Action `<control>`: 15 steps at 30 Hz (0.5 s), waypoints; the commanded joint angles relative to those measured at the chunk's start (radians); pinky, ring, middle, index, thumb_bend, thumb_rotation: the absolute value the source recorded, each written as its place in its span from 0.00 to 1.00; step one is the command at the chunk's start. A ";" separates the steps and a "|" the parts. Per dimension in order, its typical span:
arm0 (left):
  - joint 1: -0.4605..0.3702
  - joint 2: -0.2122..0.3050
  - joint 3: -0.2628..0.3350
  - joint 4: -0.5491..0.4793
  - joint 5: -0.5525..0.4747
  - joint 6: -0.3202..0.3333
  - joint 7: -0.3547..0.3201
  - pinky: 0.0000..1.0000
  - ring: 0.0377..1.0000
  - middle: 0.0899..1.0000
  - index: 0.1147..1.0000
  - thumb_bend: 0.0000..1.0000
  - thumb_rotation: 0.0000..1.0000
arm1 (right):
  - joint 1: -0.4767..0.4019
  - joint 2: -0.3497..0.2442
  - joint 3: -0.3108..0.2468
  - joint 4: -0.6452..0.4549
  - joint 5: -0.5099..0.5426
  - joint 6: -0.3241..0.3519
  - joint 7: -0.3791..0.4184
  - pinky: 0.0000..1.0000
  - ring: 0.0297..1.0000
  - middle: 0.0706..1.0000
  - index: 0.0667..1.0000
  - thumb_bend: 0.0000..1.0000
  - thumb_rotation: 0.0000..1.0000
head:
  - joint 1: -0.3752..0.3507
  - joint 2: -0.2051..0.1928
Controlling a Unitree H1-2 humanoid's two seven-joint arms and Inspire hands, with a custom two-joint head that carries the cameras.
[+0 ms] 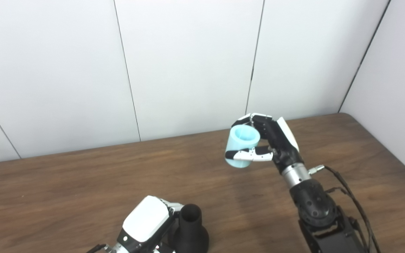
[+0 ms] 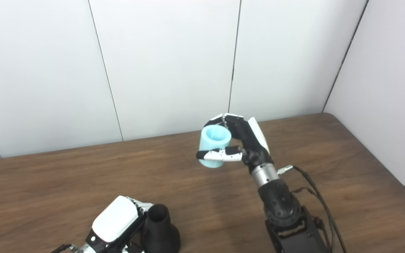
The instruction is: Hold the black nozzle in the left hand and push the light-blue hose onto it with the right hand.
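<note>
Our left hand wraps the black nozzle low at the near edge of the counter, narrow mouth pointing up — a pose that, we judge, offers the opening to whatever comes down onto it. Our right hand is clenched around the light-blue hose, a short tube held in the air well apart from the nozzle, open end tilted upward, thumb across its side. Between the two lies bare wood, so the path down and leftward looks free; the wall panels behind and the right-hand corner leave less room that way.
</note>
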 commanded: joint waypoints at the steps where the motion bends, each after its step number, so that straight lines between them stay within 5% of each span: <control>1: 0.034 -0.002 -0.017 0.027 0.030 0.010 -0.010 0.14 0.16 0.42 0.41 0.52 0.00 | -0.025 -0.001 0.005 -0.062 -0.020 -0.061 0.000 0.28 0.35 0.45 0.51 0.51 0.00 | 0.003 0.003; 8: 0.032 -0.009 -0.019 0.041 0.037 0.015 0.001 0.12 0.14 0.42 0.41 0.52 0.00 | -0.018 0.031 0.039 -0.153 -0.038 -0.075 0.032 0.24 0.34 0.45 0.51 0.51 0.00 | 0.027 0.019; 11: 0.029 -0.014 -0.022 0.049 0.040 0.018 0.000 0.11 0.13 0.42 0.41 0.53 0.00 | -0.006 0.042 0.058 -0.181 -0.047 -0.071 0.048 0.17 0.42 0.41 0.49 0.52 0.00 | 0.047 0.027; 15: 0.027 -0.014 -0.025 0.045 0.038 0.025 -0.020 0.13 0.15 0.42 0.41 0.53 0.00 | 0.015 0.055 0.079 -0.210 -0.032 -0.067 0.077 0.26 0.35 0.45 0.51 0.51 0.00 | 0.063 0.036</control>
